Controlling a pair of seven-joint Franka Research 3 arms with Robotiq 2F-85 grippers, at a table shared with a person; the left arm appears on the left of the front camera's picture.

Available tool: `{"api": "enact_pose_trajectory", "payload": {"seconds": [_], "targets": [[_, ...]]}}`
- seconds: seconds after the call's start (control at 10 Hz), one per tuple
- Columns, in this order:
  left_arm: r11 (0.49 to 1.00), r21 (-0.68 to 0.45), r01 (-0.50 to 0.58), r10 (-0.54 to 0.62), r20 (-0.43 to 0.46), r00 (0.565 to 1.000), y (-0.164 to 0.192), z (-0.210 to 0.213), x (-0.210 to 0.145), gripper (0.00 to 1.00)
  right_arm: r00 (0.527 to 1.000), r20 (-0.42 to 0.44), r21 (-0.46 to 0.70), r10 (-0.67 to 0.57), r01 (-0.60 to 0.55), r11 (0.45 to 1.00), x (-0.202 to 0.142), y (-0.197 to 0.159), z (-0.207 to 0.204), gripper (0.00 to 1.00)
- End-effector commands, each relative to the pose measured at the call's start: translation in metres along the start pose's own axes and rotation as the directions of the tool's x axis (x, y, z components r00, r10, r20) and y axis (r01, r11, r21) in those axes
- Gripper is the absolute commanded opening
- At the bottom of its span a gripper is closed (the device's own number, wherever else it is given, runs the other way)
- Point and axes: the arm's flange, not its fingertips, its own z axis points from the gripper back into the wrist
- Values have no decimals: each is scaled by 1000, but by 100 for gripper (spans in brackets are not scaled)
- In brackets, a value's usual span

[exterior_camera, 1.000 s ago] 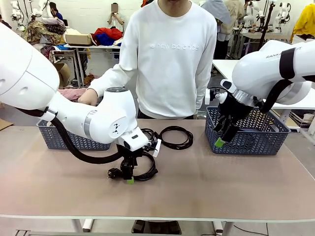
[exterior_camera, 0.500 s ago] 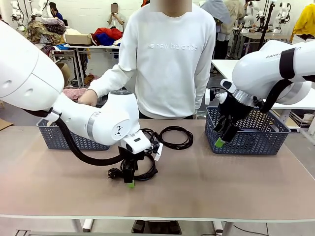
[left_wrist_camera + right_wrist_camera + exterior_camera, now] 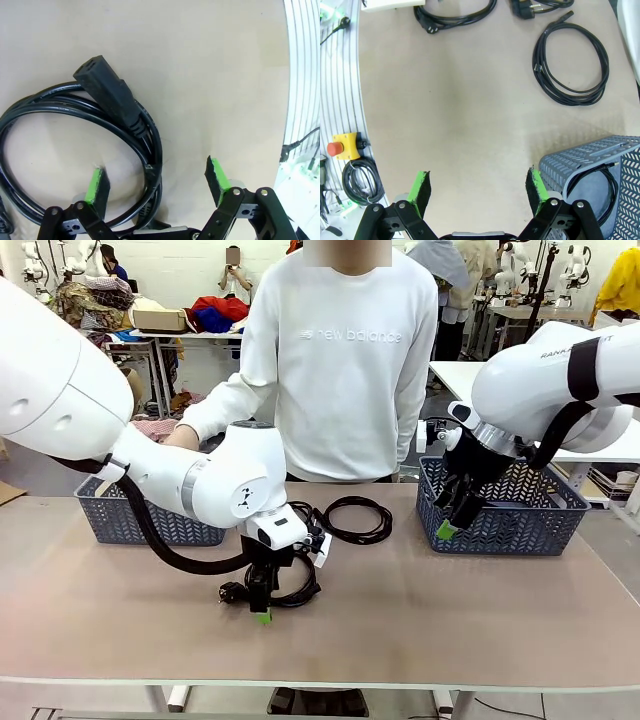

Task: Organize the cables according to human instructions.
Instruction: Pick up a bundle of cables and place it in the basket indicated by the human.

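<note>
A coiled black cable [image 3: 300, 588] lies on the table in front of the person, its plug [image 3: 232, 592] pointing left. My left gripper [image 3: 262, 608] hangs right over it, open. In the left wrist view the coil's strands [image 3: 150, 165] run between the green pads [image 3: 97, 182], and a chunky connector [image 3: 107, 92] lies across the loop. A second cable [image 3: 355, 518] rests farther back; the right wrist view shows it as a loop [image 3: 570, 65]. My right gripper [image 3: 478, 187] is open and empty beside the right basket [image 3: 505, 525], which holds another cable [image 3: 602, 187].
A grey basket [image 3: 150, 525] stands at the far left, with the person's hand [image 3: 180, 438] just behind it. The person stands at the far edge. A red stop button [image 3: 339, 148] and a spare cord coil [image 3: 362, 182] sit beyond the table's edge.
My left arm has shifted slightly right and its gripper has come down a little over the near cable. The right arm has not moved.
</note>
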Motion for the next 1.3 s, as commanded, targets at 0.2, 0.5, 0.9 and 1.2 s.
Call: {"api": "enact_pose_trajectory", "payload": {"seconds": [0.2,0.5,0.9,1.2], "targets": [[1000,-20,-19,19,7,1000,-1,1,0,100,1000,2,-6,2,-2,1000,4,-2,2,100],[1000,23,-18,18,14,1000,-6,3,0,63,1000,2,-6,2,-2,1000,4,-2,2,100],[999,47,-6,6,12,1000,-14,12,-2,23,1000,2,-6,2,-2,1000,4,-2,2,100],[998,54,-11,11,12,1000,-18,12,-6,2,1000,2,-6,2,-2,1000,4,-2,2,100]]}}
